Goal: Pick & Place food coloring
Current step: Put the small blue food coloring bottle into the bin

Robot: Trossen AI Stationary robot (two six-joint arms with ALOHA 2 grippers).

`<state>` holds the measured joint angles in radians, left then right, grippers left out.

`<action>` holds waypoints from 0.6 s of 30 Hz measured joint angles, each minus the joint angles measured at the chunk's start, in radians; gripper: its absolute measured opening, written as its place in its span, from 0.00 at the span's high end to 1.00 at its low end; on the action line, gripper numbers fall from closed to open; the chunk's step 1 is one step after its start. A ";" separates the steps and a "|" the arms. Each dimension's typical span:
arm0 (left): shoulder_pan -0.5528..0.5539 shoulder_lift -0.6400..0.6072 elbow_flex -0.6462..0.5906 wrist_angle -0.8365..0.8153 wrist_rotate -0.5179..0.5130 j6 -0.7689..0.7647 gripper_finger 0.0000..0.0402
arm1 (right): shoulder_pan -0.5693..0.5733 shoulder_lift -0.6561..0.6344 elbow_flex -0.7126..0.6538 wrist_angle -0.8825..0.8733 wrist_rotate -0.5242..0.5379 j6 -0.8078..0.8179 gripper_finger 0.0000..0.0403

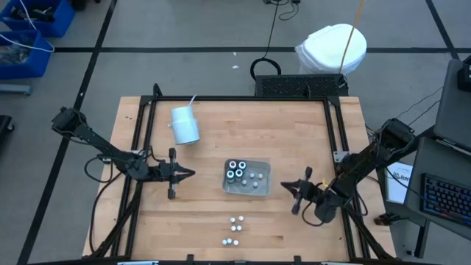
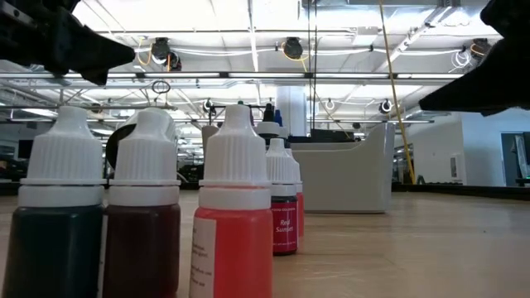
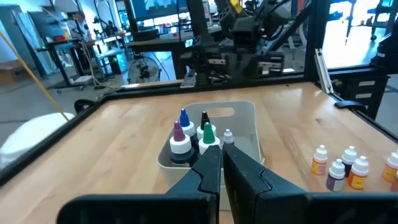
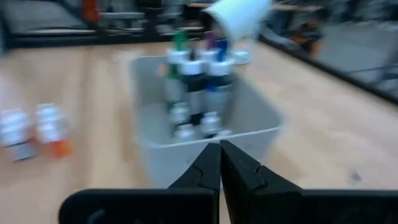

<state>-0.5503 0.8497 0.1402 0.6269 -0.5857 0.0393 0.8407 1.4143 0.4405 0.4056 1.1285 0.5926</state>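
Flanking the tray, the left gripper and right gripper are being held with jaws shut and empty, each aimed at a tray wall, presumably poised before a pick. Four larger bottles and several small ones are being kept upright in the tray, straight ahead of both jaw pairs, tips pointing up, long axes vertical. Loose bottles are being left standing on the table, off to one side of both jaws, caps upward too.
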 joint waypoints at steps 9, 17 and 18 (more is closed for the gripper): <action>0.000 0.000 0.000 -0.004 -0.003 0.007 0.94 | 0.053 0.000 -0.096 0.691 -0.219 -0.526 1.00; 0.000 0.000 0.000 -0.032 0.037 -0.044 0.94 | 0.030 -0.038 -0.107 0.904 -0.267 -0.888 1.00; 0.001 0.000 0.000 -0.032 0.036 -0.040 0.94 | 0.029 -0.066 -0.118 0.900 -0.266 -0.911 1.00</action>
<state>-0.5496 0.8497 0.1402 0.5953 -0.5495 -0.0003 0.8698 1.3483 0.3222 1.3056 0.8623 -0.3183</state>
